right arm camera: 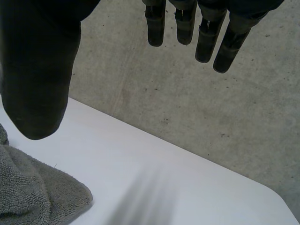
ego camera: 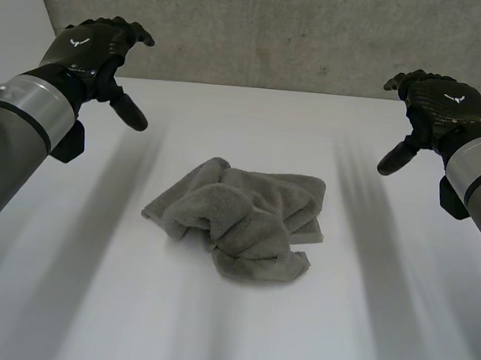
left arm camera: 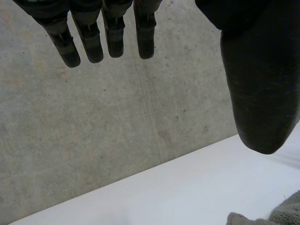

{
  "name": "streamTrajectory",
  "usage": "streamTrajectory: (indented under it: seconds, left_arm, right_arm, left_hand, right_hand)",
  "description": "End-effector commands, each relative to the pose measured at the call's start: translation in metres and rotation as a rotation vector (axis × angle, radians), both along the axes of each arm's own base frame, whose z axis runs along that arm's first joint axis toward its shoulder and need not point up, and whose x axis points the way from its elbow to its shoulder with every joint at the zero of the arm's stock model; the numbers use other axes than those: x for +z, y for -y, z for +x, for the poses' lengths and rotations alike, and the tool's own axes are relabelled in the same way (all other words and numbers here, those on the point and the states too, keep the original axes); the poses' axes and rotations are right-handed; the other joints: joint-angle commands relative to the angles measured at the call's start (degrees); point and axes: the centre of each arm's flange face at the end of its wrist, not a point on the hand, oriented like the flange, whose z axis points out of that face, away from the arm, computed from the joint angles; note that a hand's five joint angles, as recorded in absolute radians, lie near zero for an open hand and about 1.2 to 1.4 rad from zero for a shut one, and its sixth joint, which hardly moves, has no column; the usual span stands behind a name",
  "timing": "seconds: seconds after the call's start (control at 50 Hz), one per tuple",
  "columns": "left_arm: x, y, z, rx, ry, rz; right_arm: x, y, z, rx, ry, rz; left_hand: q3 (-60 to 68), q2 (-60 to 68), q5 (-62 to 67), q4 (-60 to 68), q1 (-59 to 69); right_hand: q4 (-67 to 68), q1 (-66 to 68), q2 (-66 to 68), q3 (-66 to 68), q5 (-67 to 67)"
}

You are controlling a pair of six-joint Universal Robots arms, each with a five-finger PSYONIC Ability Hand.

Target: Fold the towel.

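A grey towel (ego camera: 241, 218) lies crumpled in a loose heap at the middle of the white table (ego camera: 227, 330). My left hand (ego camera: 96, 54) hovers high at the far left, well away from the towel, open with relaxed fingers (left arm camera: 89, 40) and nothing in it. My right hand (ego camera: 437, 104) hovers high at the far right, also open and empty, fingers (right arm camera: 206, 40) straight. A bit of the towel (left arm camera: 276, 216) lies past the left thumb, and a towel corner (right arm camera: 35, 192) lies below the right thumb.
A grey concrete wall (ego camera: 279, 32) rises behind the table's far edge. Bare white tabletop surrounds the towel on all sides.
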Motion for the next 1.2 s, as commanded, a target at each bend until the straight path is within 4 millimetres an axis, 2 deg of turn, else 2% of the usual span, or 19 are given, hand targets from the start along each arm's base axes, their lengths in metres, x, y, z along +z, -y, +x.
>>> streamTrajectory:
  seconds: [0.02, 0.16, 0.44, 0.56, 0.6, 0.62, 0.66, 0.72, 0.82, 0.84, 0.88, 0.94, 0.98, 1.0, 1.04, 1.06, 1.08, 1.16, 1.2]
  left_arm:
    - [-0.009, -0.016, -0.016, -0.092, 0.011, 0.031]
    - [-0.044, -0.053, -0.062, -0.383, 0.066, 0.112]
    - [-0.16, -0.036, -0.103, -0.467, 0.466, 0.215]
    - [-0.171, -0.029, -0.103, -0.432, 0.565, 0.17]
    - [-0.168, -0.024, -0.103, -0.41, 0.578, 0.139]
    - [-0.168, -0.024, -0.103, -0.41, 0.578, 0.138]
    - [-0.158, -0.02, -0.107, -0.385, 0.548, 0.087]
    - [-0.149, -0.019, -0.11, -0.374, 0.517, 0.049]
    - [-0.083, -0.019, -0.117, -0.339, 0.334, -0.126]
    - [-0.083, -0.019, -0.116, -0.338, 0.334, -0.127]
    - [-0.037, -0.017, -0.113, -0.3, 0.232, -0.234]
    - [-0.008, -0.016, -0.109, -0.276, 0.167, -0.304]
    - [0.055, -0.018, -0.096, -0.221, 0.009, -0.472]
    - [0.055, -0.018, -0.095, -0.22, 0.009, -0.472]
    - [0.119, -0.036, -0.078, -0.191, -0.176, -0.639]
    - [0.119, -0.036, -0.078, -0.19, -0.177, -0.64]
    - [0.142, -0.045, -0.069, -0.189, -0.244, -0.703]
    - [0.155, -0.055, -0.058, -0.2, -0.296, -0.727]
    - [0.135, -0.048, -0.054, -0.191, -0.273, -0.668]
  right_arm:
    - [0.001, 0.001, 0.0, -0.001, 0.0, -0.005]
    - [0.001, 0.005, -0.005, -0.011, 0.001, -0.003]
    - [-0.002, 0.006, -0.006, -0.01, -0.005, 0.006]
    - [-0.003, 0.006, -0.006, -0.01, -0.008, 0.007]
    - [-0.004, 0.006, -0.006, -0.01, -0.009, 0.008]
    - [-0.004, 0.006, -0.006, -0.01, -0.009, 0.008]
    - [-0.005, 0.006, -0.006, -0.009, -0.01, 0.011]
    - [-0.005, 0.006, -0.006, -0.009, -0.01, 0.011]
    - [-0.006, 0.005, -0.004, -0.004, -0.011, 0.016]
    - [-0.006, 0.005, -0.004, -0.004, -0.011, 0.016]
    - [-0.006, 0.005, -0.004, -0.002, -0.011, 0.016]
    - [-0.005, 0.005, -0.005, -0.004, -0.01, 0.014]
    - [-0.004, 0.004, -0.005, -0.004, -0.009, 0.01]
    - [-0.004, 0.004, -0.005, -0.004, -0.009, 0.01]
    - [-0.003, 0.004, -0.005, -0.004, -0.008, 0.007]
    - [-0.002, 0.003, -0.005, -0.002, -0.007, 0.004]
    - [-0.001, 0.003, -0.005, -0.002, -0.006, 0.001]
    - [0.002, 0.001, -0.005, -0.002, -0.004, -0.006]
    - [0.002, 0.001, -0.005, -0.001, -0.004, -0.006]
  left_hand:
    - [-2.96, -3.25, -1.87, -3.36, -3.81]
    - [-2.96, -3.75, -2.37, -3.36, -4.32]
    - [-2.96, -3.41, -2.03, -3.36, -3.98]
    - [-2.96, 0.96, 2.34, -3.36, 0.39]
    - [-2.96, 27.52, 28.9, -3.36, 26.95]
    - [-2.96, 27.7, 29.09, -3.36, 27.14]
    - [-2.96, 65.07, 66.45, -3.36, 64.5]
    - [-2.96, 65.2, 66.58, -3.36, 64.63]
    - [-2.96, 65.2, 66.58, -3.36, 64.63]
    - [-2.96, 65.2, 66.58, -3.36, 64.63]
    - [-2.96, 65.2, 66.58, -3.36, 64.63]
    - [-2.96, 65.2, 66.58, -3.36, 64.63]
    - [-2.96, 65.2, 66.58, -3.36, 64.63]
    - [-2.96, 65.2, 66.58, -3.36, 64.63]
    - [-2.96, 65.2, 66.58, -3.36, 64.63]
    - [-2.96, 65.2, 66.58, -3.36, 64.63]
    - [-2.96, 65.2, 66.58, -3.36, 64.63]
    - [-2.96, 65.2, 66.58, -3.36, 64.63]
    - [-2.96, 65.2, 66.58, -3.36, 64.63]
  right_hand:
    - [-4.37, -3.72, -4.32, -2.48, -3.57]
    - [-4.37, -3.72, -4.32, -2.48, -3.57]
    - [-4.37, -3.72, -4.32, -2.48, -3.57]
    - [-4.37, -3.72, -4.32, -2.48, -3.57]
    - [-4.37, -3.72, -4.32, -2.48, -3.57]
    - [-4.37, -3.72, -4.32, -2.48, -3.57]
    - [-4.37, -3.72, -4.32, -2.48, -3.57]
    - [-4.37, -3.72, -4.32, -2.48, -3.57]
    - [-4.37, -3.72, -4.32, -2.48, -3.57]
    - [-4.37, -3.72, -4.32, -2.48, -3.57]
    - [-4.37, -3.72, -4.32, -2.48, -3.57]
    - [-4.37, -3.72, -4.32, -2.48, -3.57]
    - [-4.37, -3.72, -4.32, -2.48, -3.57]
    - [-4.37, -3.72, -4.32, -2.48, -3.57]
    - [-4.37, -3.72, -4.32, -2.48, -3.57]
    - [-4.37, -3.72, -4.32, -2.48, -3.57]
    - [-4.37, -3.72, -4.32, -2.48, -3.57]
    - [-4.37, -3.72, -4.32, -2.48, -3.57]
    - [-4.37, -3.72, -4.32, -2.48, -3.57]
